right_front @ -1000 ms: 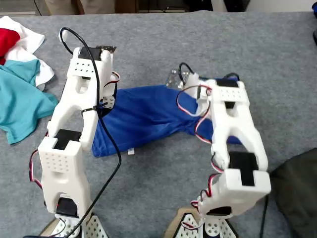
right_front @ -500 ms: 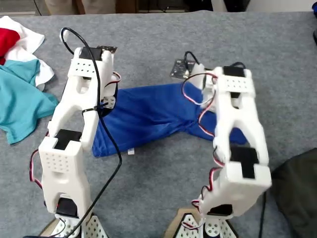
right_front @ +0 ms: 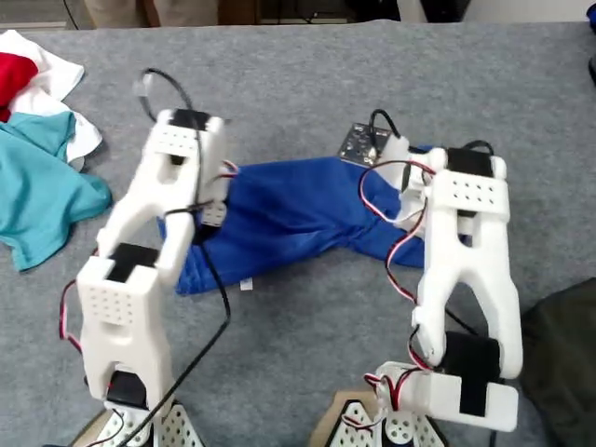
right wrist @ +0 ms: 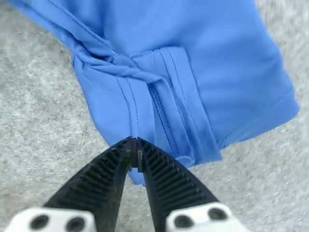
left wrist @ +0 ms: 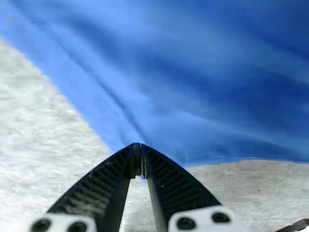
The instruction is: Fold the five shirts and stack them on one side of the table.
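Jaws of the left gripper [left wrist: 137,164] are pressed together on nothing, just above the edge of the rumpled blue cloth shirt [right_front: 289,214]. The right gripper [right wrist: 134,153] is likewise shut on nothing, above the shirt's stitched hem at its other end. The shirt lies mid-table on the grey felt tabletop [right_front: 466,74], stretched out under both arms. Farther off to the left, a teal cloth shirt [right_front: 42,196] lies heaped.
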### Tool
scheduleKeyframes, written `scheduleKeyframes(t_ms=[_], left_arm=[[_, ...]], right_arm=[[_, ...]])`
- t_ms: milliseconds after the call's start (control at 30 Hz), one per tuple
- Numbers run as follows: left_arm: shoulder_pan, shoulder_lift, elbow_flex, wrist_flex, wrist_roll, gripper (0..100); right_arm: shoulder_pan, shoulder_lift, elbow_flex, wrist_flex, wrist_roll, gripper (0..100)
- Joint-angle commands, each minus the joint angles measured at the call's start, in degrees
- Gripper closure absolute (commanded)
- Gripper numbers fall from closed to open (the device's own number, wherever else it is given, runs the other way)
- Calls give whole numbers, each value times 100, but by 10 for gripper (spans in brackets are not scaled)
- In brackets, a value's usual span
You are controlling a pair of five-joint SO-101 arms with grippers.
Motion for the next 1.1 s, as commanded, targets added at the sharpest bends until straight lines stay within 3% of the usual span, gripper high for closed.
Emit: scheduleKeyframes(t_ms=[0, 67, 133, 233, 367, 433, 633, 800, 1067], left_arm=[[-563, -400, -62, 105, -721, 964], [-756, -514, -79, 325, -1521, 906], [-976, -673, -141, 308, -1732, 868], [-1204, -752, -334, 202, -1169, 865], [-1231, -752, -246, 62, 308, 860], [-1187, -769, -53, -176, 615, 857], [-1143, -796, 703, -879, 941, 771], [-1134, -752, 809, -1011, 949, 767], [-1160, -743, 1653, -2215, 941, 768]], right_arm=[[180, -391, 101, -114, -62, 992], [180, -400, 110, -114, -70, 992], [180, -400, 110, -114, -70, 992], [136, -400, 110, -114, -70, 992], [127, -400, 110, -246, -79, 992], [136, -400, 110, -316, -79, 992], [136, -374, 110, -325, -79, 992], [136, -365, 119, -404, -79, 992], [136, -365, 119, -607, -70, 992]])
